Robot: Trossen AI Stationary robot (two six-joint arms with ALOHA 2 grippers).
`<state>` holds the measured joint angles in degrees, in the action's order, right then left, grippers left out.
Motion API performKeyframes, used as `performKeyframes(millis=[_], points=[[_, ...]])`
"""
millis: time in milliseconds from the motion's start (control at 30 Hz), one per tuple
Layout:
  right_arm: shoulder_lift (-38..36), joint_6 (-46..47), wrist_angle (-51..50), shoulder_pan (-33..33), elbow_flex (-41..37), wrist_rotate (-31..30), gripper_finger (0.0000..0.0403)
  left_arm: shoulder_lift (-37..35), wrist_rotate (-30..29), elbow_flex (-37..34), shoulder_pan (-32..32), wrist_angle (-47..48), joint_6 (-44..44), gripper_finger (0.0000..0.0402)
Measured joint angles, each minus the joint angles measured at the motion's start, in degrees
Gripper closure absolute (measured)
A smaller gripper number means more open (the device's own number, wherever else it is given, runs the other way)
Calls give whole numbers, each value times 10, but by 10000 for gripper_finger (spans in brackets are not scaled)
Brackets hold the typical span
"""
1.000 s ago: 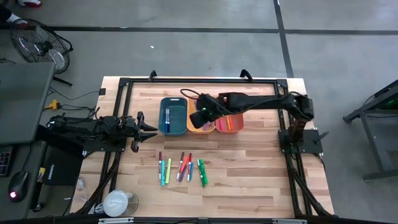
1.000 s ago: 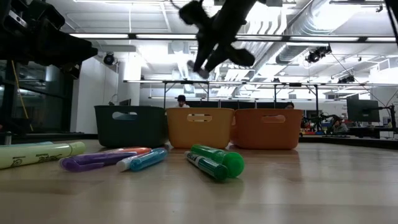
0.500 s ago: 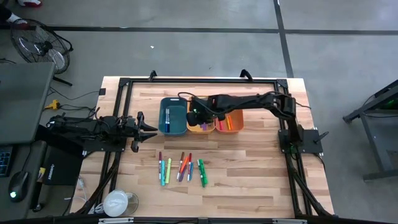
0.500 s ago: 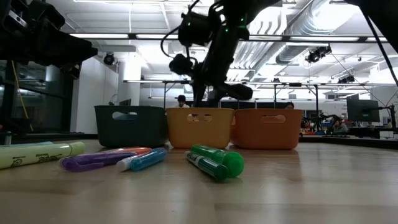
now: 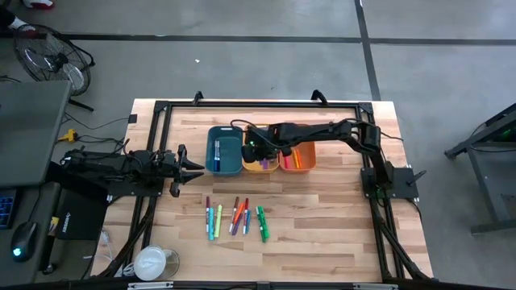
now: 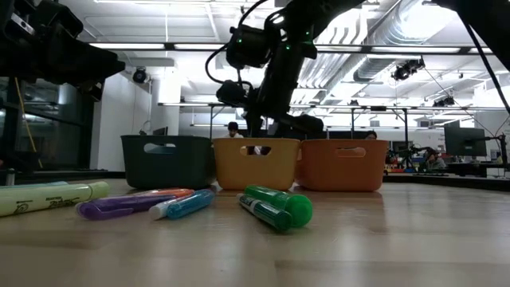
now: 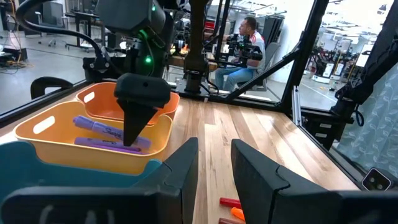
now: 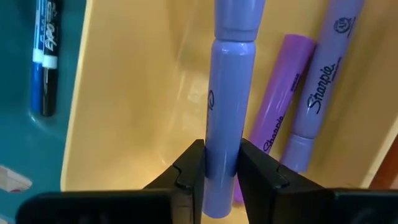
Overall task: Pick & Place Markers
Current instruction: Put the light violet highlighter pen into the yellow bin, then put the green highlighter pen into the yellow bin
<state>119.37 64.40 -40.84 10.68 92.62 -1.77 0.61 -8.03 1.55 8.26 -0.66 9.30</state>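
Note:
My right gripper (image 5: 252, 151) reaches down into the yellow-orange middle bin (image 5: 260, 167) and is shut on a purple marker (image 8: 227, 93). Two more purple markers (image 8: 281, 118) lie on that bin's floor beside it. A blue marker (image 8: 45, 62) lies in the teal bin (image 5: 224, 151). The orange bin (image 5: 297, 159) holds more markers. Several markers (image 5: 236, 217) lie in a row on the table nearer the front. My left gripper (image 5: 190, 167) waits open and level at the table's left, clear of everything. My right gripper pinches the purple marker's barrel (image 8: 221, 155) between its two fingers, close to the near end of the marker. The fingers slant steeply down from above into the bin. The marker stretches away along the bin; whether its far end rests on the floor I cannot tell.
The three bins stand side by side at the table's far middle. A black frame (image 5: 161, 109) runs around the tabletop. A round whitish object (image 5: 151, 263) sits at the front left corner. Bare wood lies between the bins and the marker row.
My right gripper has come down from above the bins into the yellow-orange bin, shifting a little toward the table's left and rolling at the wrist, with the purple marker still between its fingers.

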Motion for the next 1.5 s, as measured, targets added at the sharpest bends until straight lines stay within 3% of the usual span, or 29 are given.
performKeyframes(millis=[633, 1067, 1500], points=[[-5, -20, 12, 0, 0, 4, 257, 0, 0, 0, 0, 0, 0, 308], [-52, -59, 13, -34, 0, 10, 257, 0, 0, 0, 0, 0, 0, 308], [-70, -31, 12, -120, 0, 37, 260, 0, -1, 0, 0, 0, 0, 308]])
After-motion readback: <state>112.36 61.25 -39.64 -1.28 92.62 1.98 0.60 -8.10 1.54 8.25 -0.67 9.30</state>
